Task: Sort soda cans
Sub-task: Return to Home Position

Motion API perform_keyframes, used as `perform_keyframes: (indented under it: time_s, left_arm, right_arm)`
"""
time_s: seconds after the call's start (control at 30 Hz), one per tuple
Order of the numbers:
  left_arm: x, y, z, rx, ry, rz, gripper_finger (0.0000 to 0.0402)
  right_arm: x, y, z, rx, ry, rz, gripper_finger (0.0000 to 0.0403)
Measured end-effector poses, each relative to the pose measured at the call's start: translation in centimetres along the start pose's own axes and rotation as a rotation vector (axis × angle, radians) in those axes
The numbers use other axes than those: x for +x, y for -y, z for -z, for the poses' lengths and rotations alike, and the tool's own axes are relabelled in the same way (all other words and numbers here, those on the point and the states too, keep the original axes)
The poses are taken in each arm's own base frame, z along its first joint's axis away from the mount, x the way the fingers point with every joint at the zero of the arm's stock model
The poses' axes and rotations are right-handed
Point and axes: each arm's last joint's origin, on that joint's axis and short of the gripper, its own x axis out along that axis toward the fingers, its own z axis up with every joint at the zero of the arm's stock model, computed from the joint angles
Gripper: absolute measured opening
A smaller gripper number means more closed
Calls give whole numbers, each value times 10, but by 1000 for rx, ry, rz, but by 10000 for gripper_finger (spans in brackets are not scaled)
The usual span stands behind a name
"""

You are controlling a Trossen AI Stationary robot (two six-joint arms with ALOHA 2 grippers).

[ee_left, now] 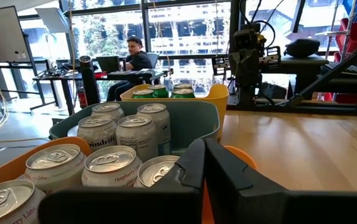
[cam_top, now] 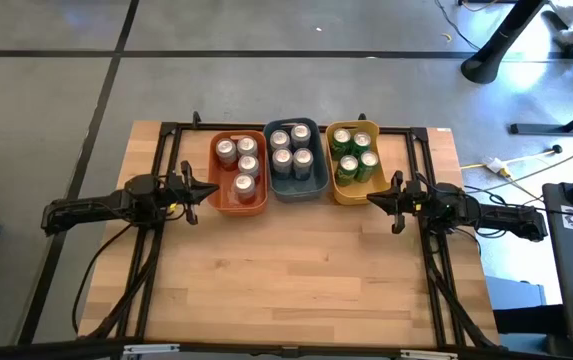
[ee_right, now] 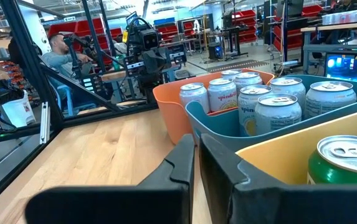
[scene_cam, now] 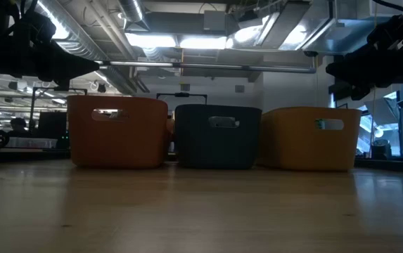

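Soda cans (cam_top: 282, 157) sit sorted in three bins (cam_top: 298, 194) along the table's (cam_top: 296, 280) far edge; left gripper (cam_top: 201, 190) and right gripper (cam_top: 378, 197) flank them, jaws pressed together, empty. Judged step: homing; the next move needs only a clear retraction.

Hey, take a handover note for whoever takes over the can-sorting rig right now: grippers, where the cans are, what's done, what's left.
Left gripper: shut, holding nothing, above the table beside the orange bin.
Right gripper: shut, holding nothing, beside the yellow bin.
Soda cans: every can in view stands in a bin. The green cans are in the yellow bin, the others are split between the orange bin and the blue bin in the middle.
Done: sorting looks complete.
Left: probably only parking both arms at home.
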Motion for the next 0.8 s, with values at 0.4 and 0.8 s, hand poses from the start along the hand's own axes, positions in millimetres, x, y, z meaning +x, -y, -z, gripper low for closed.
perform_keyframes:
  time_s: [0.4, 0.8]
  left_arm:
    - [0, 0, 0, 0, 0, 0, 4]
    - [0, 0, 0, 0, 0, 0, 7]
  right_arm:
    - [0, 0, 0, 0, 0, 0, 26]
    - [0, 0, 0, 0, 1, 0, 26]
